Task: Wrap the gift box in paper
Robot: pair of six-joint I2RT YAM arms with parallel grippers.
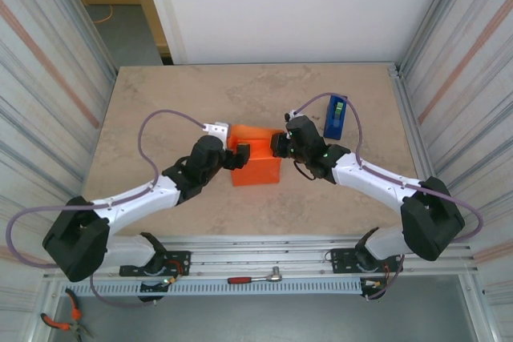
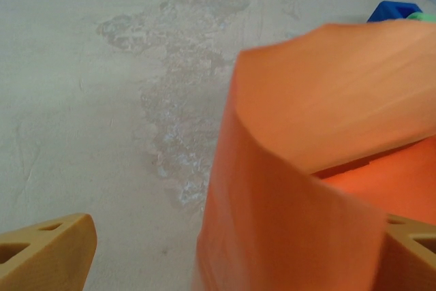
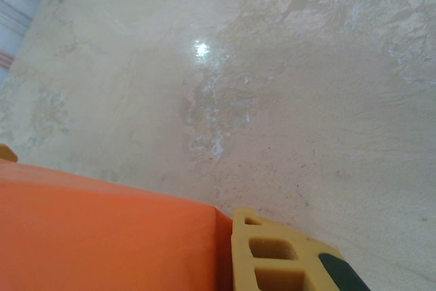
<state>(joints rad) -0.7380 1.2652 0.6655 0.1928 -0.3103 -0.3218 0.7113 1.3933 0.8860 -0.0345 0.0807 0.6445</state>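
**Orange paper folded over the box, a gripper at each side**

The paper (image 1: 256, 167) lies in the middle of the tabletop (image 1: 160, 102), folded into a boxy block. One flap curls upward on its left side. The gift box is covered by the paper and hidden.

The left gripper (image 1: 238, 154) sits at the block's far left edge. In the left wrist view its jaws are spread wide and released. The raised flap stands between them and lies against the right-hand jaw.

The right gripper (image 1: 278, 144) meets the block's far right corner. In the right wrist view one jaw touches the paper's edge, with orange filling the gap. I cannot tell whether these jaws are pressing.

A blue tape dispenser (image 1: 335, 116) stands apart, farther right.
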